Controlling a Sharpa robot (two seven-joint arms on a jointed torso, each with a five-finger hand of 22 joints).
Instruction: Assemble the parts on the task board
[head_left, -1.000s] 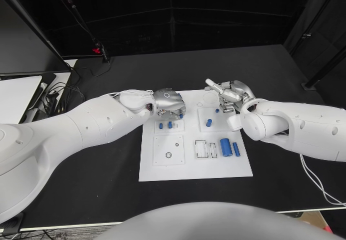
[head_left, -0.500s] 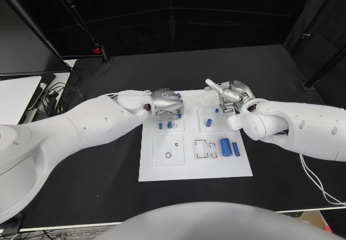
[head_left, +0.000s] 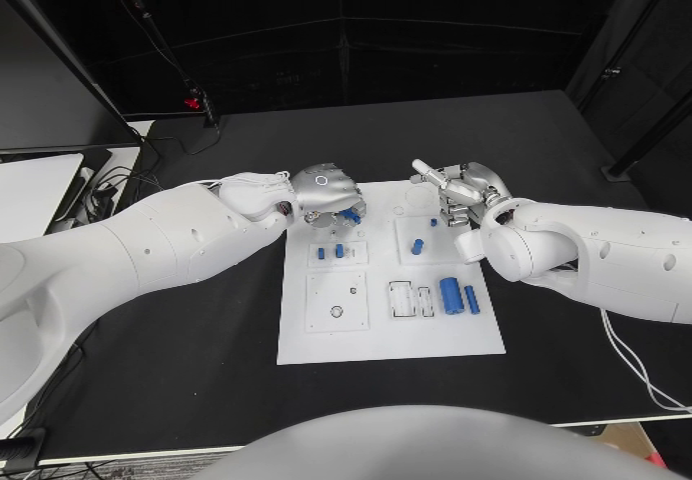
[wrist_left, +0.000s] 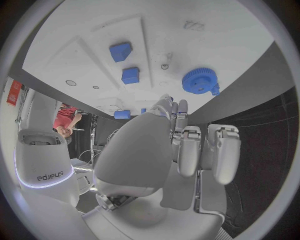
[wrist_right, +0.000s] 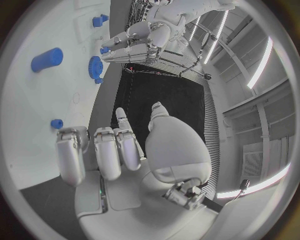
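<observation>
- The task board (head_left: 389, 335) lies flat in the middle of the black tabletop (head_left: 173, 380), with the two hands over its far edge, one at each far corner.
- The left hand (head_left: 325, 192) has lifted and pulled back toward the board's far left corner over the last second; before that it sat lower, over the two small blue pegs (head_left: 330, 251) in the upper-left recess.
- A blue gear (head_left: 349, 215) shows at the left hand's fingertips in the head view. The left wrist view shows the same toothed disc (wrist_left: 199, 81) just beyond the fingers, lying on the board.
- The two pegs stand as they did a second ago, so the left hand's retreat seems not to have disturbed them.
- The right hand (head_left: 459, 190) has not moved: it hovers at the far right corner, fingers loosely apart, holding nothing that I can see. Its fingers (wrist_right: 115, 152) in the right wrist view look empty too.
- The blue cylinder (head_left: 451, 292) and the thinner blue pin (head_left: 472, 298) beside it rest on the right side of the board, and another small blue piece (head_left: 417, 245) sits in the upper-right recess; all are unchanged.
- My reading: the left hand is drawing away from the gear, which lies on the board. Seating it is probably the step in hand, and most of the assembly looks still to be done.
</observation>
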